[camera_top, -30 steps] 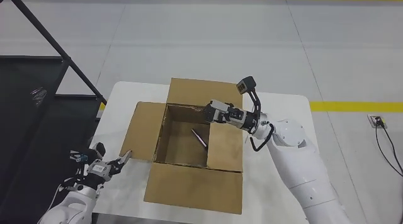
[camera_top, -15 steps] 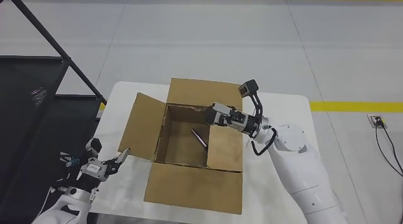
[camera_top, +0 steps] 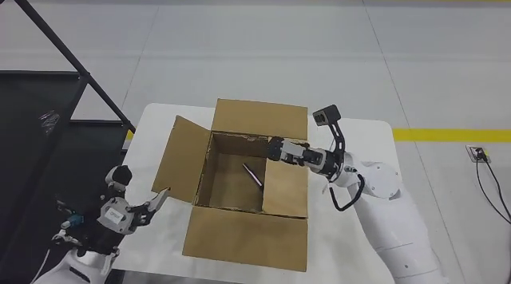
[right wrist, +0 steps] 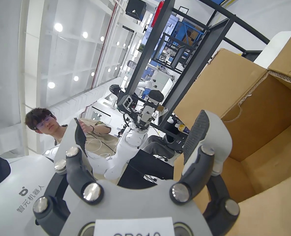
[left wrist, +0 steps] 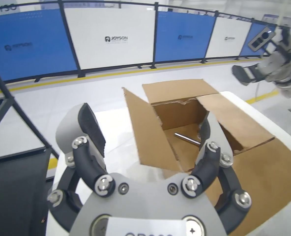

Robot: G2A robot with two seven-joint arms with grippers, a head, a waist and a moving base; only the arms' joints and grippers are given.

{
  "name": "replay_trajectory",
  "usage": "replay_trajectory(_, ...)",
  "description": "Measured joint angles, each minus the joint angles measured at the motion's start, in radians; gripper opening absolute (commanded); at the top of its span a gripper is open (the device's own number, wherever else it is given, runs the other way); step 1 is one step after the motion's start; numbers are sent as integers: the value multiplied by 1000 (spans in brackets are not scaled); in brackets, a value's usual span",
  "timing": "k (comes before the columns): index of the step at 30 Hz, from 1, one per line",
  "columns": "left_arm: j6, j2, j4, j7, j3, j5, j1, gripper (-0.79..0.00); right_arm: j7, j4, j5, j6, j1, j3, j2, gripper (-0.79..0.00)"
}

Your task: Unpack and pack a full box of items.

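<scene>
Now your L gripper (camera_top: 152,206) backs off the box (camera_top: 243,240), R gripper (camera_top: 272,150) retreats too; both spread, empty. One rod (camera_top: 253,175) left inside, so unpacking's nearly done.

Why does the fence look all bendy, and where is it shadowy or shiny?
Left wrist view: the wide lens bows the fence into a curve. Top view: the box has shaded inner walls, darker than its flaps. Right wrist view: the ceiling lights glare as bright white spots.
</scene>
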Motion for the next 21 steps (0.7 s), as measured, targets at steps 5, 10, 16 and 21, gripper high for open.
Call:
replay_trajectory(5,-68,3,-10,-113,77,-79,-74,0,-10,-70,-23,-31,-76,85,26,0)
replay_trajectory(10,-58,0,28,-226,201,-102,-178,0,-24,-134,-41,-43,-159,168,49,0)
replay_trajectory(16,-48,-9,142,-416,351,-249,-341,0,-50,-153,-59,-32,-195,210,59,0)
replay_trajectory(21,-47,-9,142,-406,350,-246,-336,0,-50,-153,-58,-32,-195,209,59,0)
